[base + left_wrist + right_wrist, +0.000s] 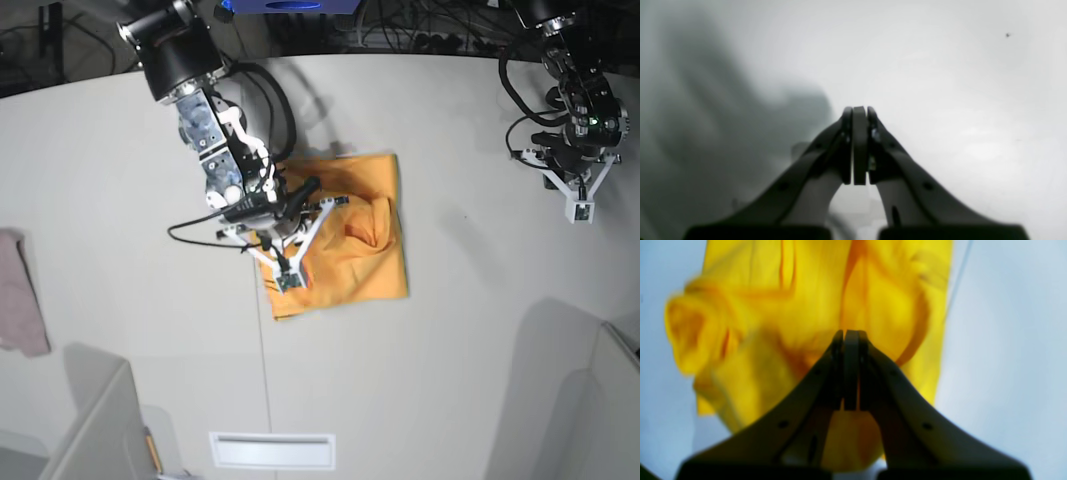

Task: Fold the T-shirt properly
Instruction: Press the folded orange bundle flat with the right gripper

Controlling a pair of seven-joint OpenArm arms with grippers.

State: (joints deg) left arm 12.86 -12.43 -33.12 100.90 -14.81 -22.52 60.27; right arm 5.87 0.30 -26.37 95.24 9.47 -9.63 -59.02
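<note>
The T-shirt (355, 255) lies on the white table (470, 330) as an orange-yellow, roughly rectangular bundle with a rumpled hump near its right side. My right gripper (285, 280) hangs over the shirt's left part. In the right wrist view this gripper (851, 332) is shut, its pads together, with blurred yellow folds of the T-shirt (780, 306) behind it; I see no cloth pinched at the tips. My left gripper (580, 210) is far to the right, away from the shirt. In the left wrist view it (860, 108) is shut over bare table with nothing in it.
A small pinkish cloth (20, 290) lies at the table's left edge. Grey partitions stand at the bottom left (100, 430) and bottom right (600, 400). A white slotted plate (272, 450) sits near the front edge. Cables run along the back (400, 30).
</note>
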